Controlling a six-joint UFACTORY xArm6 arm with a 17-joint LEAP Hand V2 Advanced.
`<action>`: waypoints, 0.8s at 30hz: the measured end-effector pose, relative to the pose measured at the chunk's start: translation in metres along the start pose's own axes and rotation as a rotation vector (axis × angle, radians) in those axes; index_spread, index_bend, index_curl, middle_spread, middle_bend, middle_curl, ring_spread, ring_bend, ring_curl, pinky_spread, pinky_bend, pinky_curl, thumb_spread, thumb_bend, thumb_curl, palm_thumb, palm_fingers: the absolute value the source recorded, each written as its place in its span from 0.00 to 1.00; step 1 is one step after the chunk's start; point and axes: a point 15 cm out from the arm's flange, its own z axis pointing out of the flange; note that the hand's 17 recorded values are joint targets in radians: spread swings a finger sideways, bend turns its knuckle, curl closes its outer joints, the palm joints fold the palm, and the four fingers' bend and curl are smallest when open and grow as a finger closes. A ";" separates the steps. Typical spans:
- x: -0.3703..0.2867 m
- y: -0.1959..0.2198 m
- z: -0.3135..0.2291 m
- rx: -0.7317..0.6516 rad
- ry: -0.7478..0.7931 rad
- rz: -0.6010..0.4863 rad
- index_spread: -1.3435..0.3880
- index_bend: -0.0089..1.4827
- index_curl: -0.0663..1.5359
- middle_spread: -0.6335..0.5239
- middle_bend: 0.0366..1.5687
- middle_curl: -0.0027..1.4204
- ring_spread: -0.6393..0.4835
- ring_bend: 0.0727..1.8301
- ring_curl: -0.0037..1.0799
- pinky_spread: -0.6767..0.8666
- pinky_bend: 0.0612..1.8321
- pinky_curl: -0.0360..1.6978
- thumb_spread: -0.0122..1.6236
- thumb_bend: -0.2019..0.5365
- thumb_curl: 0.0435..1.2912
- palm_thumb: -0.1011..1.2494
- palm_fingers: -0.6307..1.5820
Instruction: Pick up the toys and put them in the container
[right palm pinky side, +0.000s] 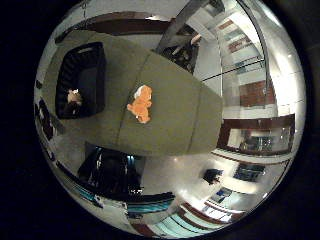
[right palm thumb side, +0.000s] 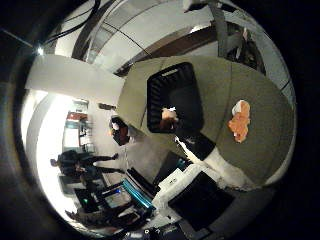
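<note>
Palm views over the table (right palm pinky side: 175, 125).
An orange toy (right palm pinky side: 141, 104) is lying beside the black container (right palm pinky side: 97, 75); the hand's (right palm thumb side: 210, 160) finger state cannot be told.

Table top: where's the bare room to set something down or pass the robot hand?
The table is bare between the black container and the orange toy, and again from the toy out to the far edge. The container already holds one small toy. The robot hand shows beside the container.

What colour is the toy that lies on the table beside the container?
The toy is orange with a white patch; the little finger side palm view shows it best.
</note>
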 end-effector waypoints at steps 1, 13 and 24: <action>0.001 0.000 0.000 0.000 0.001 0.002 0.57 0.12 0.24 0.53 0.10 0.23 0.71 0.08 0.23 0.64 0.23 0.07 0.71 0.25 0.25 0.55 0.39; 0.004 -0.001 -0.008 0.015 0.007 0.007 0.57 0.13 0.25 0.53 0.10 0.23 0.70 0.07 0.23 0.64 0.23 0.05 0.72 0.25 0.25 0.54 0.40; -0.001 0.019 0.009 -0.025 -0.012 0.016 0.58 0.13 0.25 0.53 0.10 0.24 0.70 0.07 0.22 0.65 0.22 0.05 0.72 0.25 0.25 0.54 0.41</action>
